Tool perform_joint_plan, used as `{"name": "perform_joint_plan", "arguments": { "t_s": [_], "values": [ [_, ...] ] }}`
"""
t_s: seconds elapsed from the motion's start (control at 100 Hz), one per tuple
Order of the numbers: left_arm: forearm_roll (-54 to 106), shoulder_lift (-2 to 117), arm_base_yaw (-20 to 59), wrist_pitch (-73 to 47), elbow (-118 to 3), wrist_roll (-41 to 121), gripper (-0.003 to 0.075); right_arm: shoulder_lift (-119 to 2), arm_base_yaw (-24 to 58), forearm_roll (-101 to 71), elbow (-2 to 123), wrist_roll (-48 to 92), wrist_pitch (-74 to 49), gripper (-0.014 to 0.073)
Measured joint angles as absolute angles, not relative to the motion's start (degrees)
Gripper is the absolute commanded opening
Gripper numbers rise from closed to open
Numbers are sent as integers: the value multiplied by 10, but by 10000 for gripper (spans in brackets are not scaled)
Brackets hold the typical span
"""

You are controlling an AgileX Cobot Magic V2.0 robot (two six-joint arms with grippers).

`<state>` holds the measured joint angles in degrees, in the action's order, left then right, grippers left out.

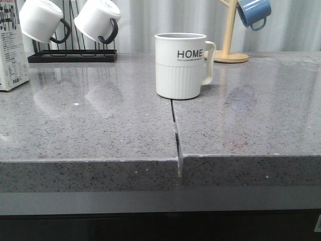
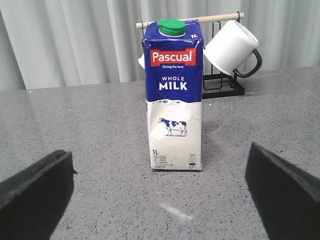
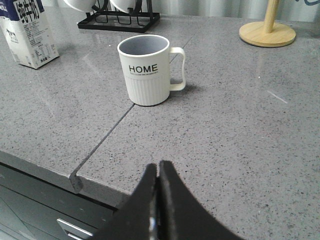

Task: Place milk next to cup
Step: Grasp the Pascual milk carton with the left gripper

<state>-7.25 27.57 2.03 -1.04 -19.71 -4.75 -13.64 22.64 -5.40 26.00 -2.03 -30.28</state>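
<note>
My left jaws (image 2: pixel 160 200) are spread wide and empty, the milk (image 2: pixel 174 95) upright between and beyond them on the grey speckled table (image 2: pixel 90 150). My right jaws (image 3: pixel 158 200) are pressed together, holding nothing. The cup (image 1: pixel 181 65) stands mid-table at a seam, well apart from the milk at the far left. Pale curtains (image 1: pixel 145 20) hang behind.
</note>
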Motion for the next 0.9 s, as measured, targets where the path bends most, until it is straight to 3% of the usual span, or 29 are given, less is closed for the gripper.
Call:
{"name": "perform_joint_plan", "arguments": {
  "t_s": [0.58,0.9],
  "values": [
    [-63,602,20,85,-349,-47,671,-136,226,-54,260,-20,-303,-37],
    [-63,721,20,137,-426,-51,671,-136,226,-54,260,-20,-303,-37]
  ]
}}
